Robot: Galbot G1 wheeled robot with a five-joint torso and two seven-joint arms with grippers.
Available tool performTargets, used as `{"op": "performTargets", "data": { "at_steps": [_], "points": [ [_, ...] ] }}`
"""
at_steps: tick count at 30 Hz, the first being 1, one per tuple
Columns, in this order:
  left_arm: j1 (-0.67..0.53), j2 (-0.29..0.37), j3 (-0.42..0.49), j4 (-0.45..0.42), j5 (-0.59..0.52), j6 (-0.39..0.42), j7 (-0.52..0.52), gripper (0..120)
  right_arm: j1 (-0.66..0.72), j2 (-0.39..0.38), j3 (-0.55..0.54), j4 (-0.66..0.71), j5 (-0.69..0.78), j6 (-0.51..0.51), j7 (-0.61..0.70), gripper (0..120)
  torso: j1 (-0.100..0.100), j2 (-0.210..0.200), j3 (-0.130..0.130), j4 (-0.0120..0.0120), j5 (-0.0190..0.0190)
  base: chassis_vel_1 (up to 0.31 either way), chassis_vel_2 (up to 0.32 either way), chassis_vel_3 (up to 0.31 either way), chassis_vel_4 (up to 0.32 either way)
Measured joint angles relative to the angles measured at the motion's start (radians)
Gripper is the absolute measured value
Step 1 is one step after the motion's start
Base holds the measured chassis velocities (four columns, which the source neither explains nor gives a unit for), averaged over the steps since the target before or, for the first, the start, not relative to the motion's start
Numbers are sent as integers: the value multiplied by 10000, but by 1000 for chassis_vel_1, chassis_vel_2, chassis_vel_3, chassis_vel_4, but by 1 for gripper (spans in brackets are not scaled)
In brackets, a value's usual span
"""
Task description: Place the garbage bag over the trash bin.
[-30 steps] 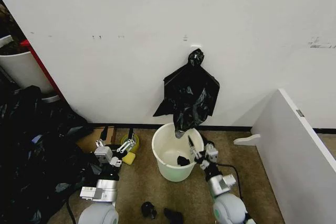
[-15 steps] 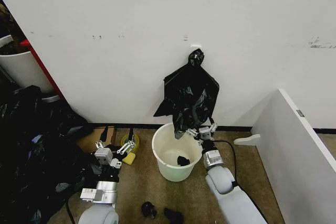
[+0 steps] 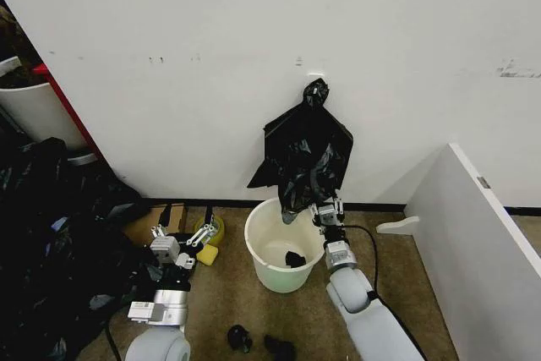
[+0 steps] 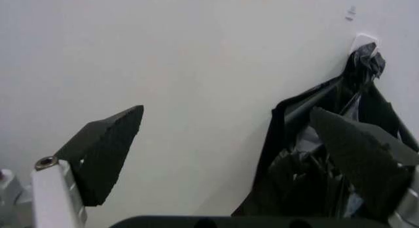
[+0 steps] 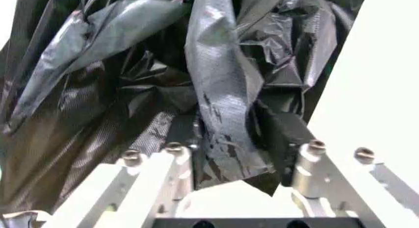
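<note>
Head view: right hand (image 3: 326, 208) raised, closing on hanging garbage bag (image 3: 306, 158)

The brown carpeted floor (image 3: 228, 298) carries the cream-white round plastic trash bin (image 3: 283, 251), standing against the white wall; a yellow round object (image 3: 209, 230) lies just beside it on the robot's left; a heap of bulky black sacks (image 3: 51, 251) lies farther left; two small black scraps (image 3: 241, 337) lie nearer the robot.

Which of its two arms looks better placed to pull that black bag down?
The right. The right gripper is closing on the garbage bag's lower edge, above the trash bin; the left gripper sits off to the left, away from it.
</note>
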Motion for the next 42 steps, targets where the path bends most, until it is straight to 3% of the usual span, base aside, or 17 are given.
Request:
{"op": "performTargets", "data": {
  "at_steps": [5,8,11,13,17,20,21,23,26,29,34,42],
  "points": [
    [-204,323,171,-13,-222,54,145,100,-162,-79,-66,494,746,70,-52,11,-1,0,0,1,-1,0,0,0,0],
    [-521,922,392,-12,-475,48,444,100,-363,-174,-217,1250,1832,100,-155,0,-1,0,0,3,-1,0,0,0,0],
    [-1193,1901,588,368,-623,-190,902,100,-590,-331,-335,2113,2924,97,-385,0,-1,0,0,-1,-3,0,0,0,0],
    [-1352,2114,625,477,-629,-245,994,100,-627,-366,-342,2245,3066,101,-454,0,-2,0,0,0,-3,0,0,0,0],
    [-3466,3673,1722,2147,-354,-782,2005,100,-745,-532,-413,2749,3517,559,-1249,0,-1,0,1,-1,-4,0,0,0,0],
    [-4641,3961,2319,2974,205,-1053,2833,100,-587,-504,-670,2665,3564,775,-1508,0,-1,0,1,1,-1,0,0,0,0],
    [-4641,3961,2319,2974,205,-1053,2833,100,-587,-504,-670,2665,3564,775,-1508,0,-1,0,1,1,-1,0,0,0,0],
    [-5666,4058,2976,3682,627,-1204,3850,100,-557,-456,-780,2624,3589,870,-1660,0,0,0,2,0,-2,0,0,0,0],
    [-6743,4015,3705,4546,1181,-1235,4375,100,-557,-398,-791,2610,3587,912,-1748,0,0,0,2,-3,-1,0,0,0,0],
    [-7442,3859,4165,5200,1585,-1243,4357,100,-568,-360,-768,2612,3581,917,-1774,0,0,0,2,-1,-2,0,0,0,0],
    [-8516,3019,4734,6540,2585,-1229,3638,100,-627,-341,-676,2651,3547,919,-1841,0,0,0,1,1,-1,0,0,0,0],
    [-9415,2133,5485,7772,2823,-1108,3189,94,-620,-288,-538,2593,3513,934,-1874,0,0,0,1,-2,0,0,0,0,0]
  ]
}}
